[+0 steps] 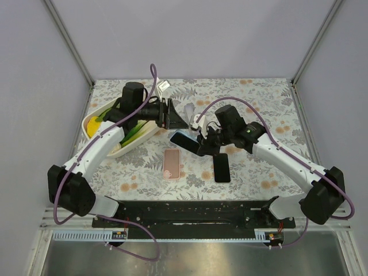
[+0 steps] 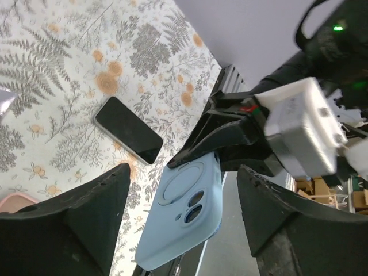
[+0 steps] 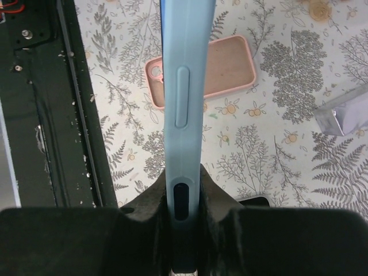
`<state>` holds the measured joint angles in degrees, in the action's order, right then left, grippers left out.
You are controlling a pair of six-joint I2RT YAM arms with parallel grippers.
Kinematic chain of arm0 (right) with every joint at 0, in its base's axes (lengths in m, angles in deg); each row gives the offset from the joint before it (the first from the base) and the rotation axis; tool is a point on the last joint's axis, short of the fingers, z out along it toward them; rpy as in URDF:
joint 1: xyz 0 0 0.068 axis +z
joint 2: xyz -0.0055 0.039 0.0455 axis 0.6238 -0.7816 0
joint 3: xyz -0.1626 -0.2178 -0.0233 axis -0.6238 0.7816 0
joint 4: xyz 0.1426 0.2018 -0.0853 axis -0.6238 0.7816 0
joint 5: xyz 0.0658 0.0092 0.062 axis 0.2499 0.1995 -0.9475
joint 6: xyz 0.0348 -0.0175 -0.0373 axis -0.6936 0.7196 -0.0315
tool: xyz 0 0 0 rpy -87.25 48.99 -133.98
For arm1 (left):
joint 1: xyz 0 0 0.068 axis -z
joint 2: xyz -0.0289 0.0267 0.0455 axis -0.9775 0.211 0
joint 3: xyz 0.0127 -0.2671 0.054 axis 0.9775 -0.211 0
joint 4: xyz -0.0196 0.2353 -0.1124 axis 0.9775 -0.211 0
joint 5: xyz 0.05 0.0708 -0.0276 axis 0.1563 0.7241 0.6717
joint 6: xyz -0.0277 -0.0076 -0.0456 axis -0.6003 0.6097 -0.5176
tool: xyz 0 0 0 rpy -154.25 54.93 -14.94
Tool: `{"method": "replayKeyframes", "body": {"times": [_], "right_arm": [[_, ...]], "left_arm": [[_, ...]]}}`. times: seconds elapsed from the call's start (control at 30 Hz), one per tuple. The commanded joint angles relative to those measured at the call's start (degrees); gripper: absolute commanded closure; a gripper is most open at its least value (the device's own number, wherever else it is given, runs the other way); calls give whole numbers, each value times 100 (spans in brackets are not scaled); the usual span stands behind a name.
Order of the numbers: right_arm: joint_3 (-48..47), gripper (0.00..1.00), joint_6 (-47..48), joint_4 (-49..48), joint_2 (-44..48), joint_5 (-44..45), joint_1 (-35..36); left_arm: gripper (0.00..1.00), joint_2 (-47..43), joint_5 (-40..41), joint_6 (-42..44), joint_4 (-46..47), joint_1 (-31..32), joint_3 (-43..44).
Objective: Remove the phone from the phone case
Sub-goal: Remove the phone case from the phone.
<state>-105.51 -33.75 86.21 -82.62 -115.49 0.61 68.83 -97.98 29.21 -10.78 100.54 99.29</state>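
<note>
My right gripper (image 1: 200, 144) is shut on one end of a phone in a light blue case (image 1: 184, 141) and holds it above the table, dark screen up. In the right wrist view the case (image 3: 183, 86) stands edge-on between my fingers (image 3: 221, 198). In the left wrist view its back and camera cut-outs (image 2: 187, 210) face me, hanging from the right gripper (image 2: 230, 138). My left gripper (image 1: 179, 118) is open just behind the case; in its own view the jaws stand wide on either side of the case without touching it (image 2: 184, 172).
A bare black phone (image 1: 222, 168) and an empty pink case (image 1: 171, 163) lie on the floral table in front. A white dish (image 1: 115, 150) with yellow and green items sits at the left. A clear plastic piece (image 3: 345, 115) lies behind the grippers.
</note>
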Motion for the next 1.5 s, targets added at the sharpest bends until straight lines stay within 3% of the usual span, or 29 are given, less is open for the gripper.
{"method": "replayKeyframes", "body": {"times": [0.0,0.13,0.27,0.67,1.1,1.3,1.47], "right_arm": [[-278,100,162,-265,136,-709,-79],[-261,100,214,-273,162,-938,-97],[-305,100,259,-221,188,-1096,-97],[-313,100,294,-273,250,-921,-106],[-296,100,276,-299,259,-824,-97],[-296,100,276,-352,285,-745,-97],[-366,100,337,-361,294,-587,-79]], "left_arm": [[19,-292,-1089,1211,-463,-206,585],[11,-301,-1739,1450,-633,-207,551],[14,-205,-2048,1863,-931,-189,524],[46,-11,-1442,915,-572,233,235],[69,-125,-1169,994,-712,294,146],[98,-108,-1257,827,-659,294,94],[100,-134,-1169,-181,183,277,-213]]}}
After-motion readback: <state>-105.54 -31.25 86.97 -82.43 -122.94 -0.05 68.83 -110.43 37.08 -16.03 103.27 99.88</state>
